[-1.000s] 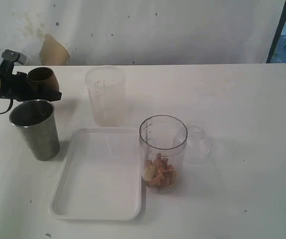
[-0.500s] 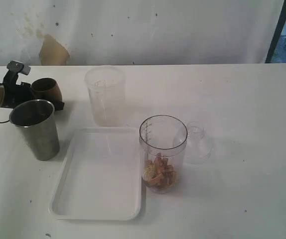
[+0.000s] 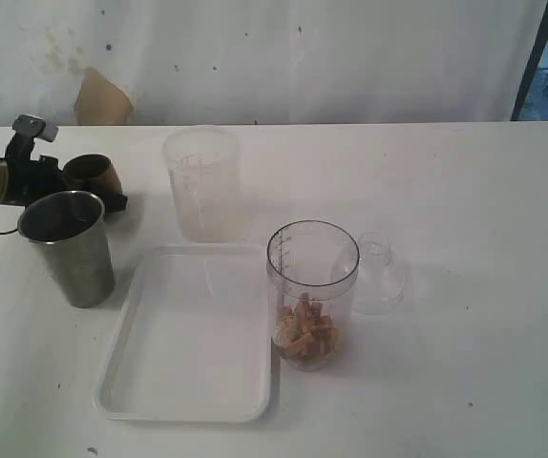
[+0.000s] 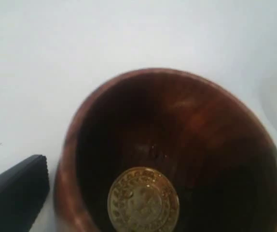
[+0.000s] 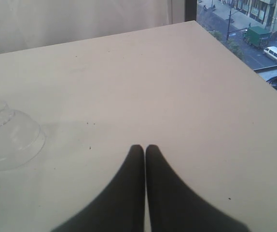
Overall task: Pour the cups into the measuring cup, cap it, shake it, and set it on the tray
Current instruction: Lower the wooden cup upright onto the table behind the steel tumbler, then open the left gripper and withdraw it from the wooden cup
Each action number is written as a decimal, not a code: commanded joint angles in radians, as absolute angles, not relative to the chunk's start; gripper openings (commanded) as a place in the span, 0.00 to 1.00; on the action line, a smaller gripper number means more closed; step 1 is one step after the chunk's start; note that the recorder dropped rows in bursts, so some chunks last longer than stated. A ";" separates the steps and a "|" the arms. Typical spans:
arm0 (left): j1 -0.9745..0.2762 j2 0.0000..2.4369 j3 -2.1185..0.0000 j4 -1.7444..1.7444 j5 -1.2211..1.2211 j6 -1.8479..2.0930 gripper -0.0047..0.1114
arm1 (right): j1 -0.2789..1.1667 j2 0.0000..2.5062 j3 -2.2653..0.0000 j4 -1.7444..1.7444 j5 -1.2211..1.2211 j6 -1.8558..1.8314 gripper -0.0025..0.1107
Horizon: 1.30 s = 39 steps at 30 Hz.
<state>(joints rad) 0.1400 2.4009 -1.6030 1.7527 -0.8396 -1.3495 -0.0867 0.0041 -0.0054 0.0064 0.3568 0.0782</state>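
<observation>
– Left tool (image 3: 100, 187): jaws open around the copper cup (image 3: 91, 174). The one finger (image 4: 18, 193) in the wrist view stands clear of the cup wall, so it grips nothing. Right tool (image 5: 145, 146)?
– Fingers pressed together, empty, well above the bench (image 3: 465, 191). It's out of the exterior view.
– Ok, big to small. Tray (image 3: 188, 334): flat, front-left of centre, nothing on it. Measuring cup (image 3: 312, 286): upright, touching or just beside the tray's right edge, not on it, uncapped, brownish pieces (image 3: 305, 334) at the bottom.
– Frosted cup (image 3: 202, 186) is behind the tray. Steel tumbler (image 3: 69, 253) is upright left of the tray, inside unreadable. Copper cup is upright just behind it, bare except for a gold disc (image 4: 143, 200) on its floor.
– The relation that matters?
– Cap (image 3: 377, 277). It's on the bench just right of the measuring cup, wide mouth down, neck up, axis vertical. It's on the right arm's side and well apart from the left tool. My guess is capping comes next, right arm.
– Counts?
– One each: tray, measuring cup, frosted cup, tumbler, cap, copper cup. Two tools.
</observation>
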 commanded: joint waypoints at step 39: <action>0.226 2.002 -1.586 1.744 -0.960 -1.554 0.94 | -0.089 0.000 0.000 0.007 0.350 0.083 0.02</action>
<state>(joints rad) 0.1931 2.0623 -1.6009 1.7527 -0.9278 -1.5037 -0.0867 0.0041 -0.0054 0.0064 0.3568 0.0782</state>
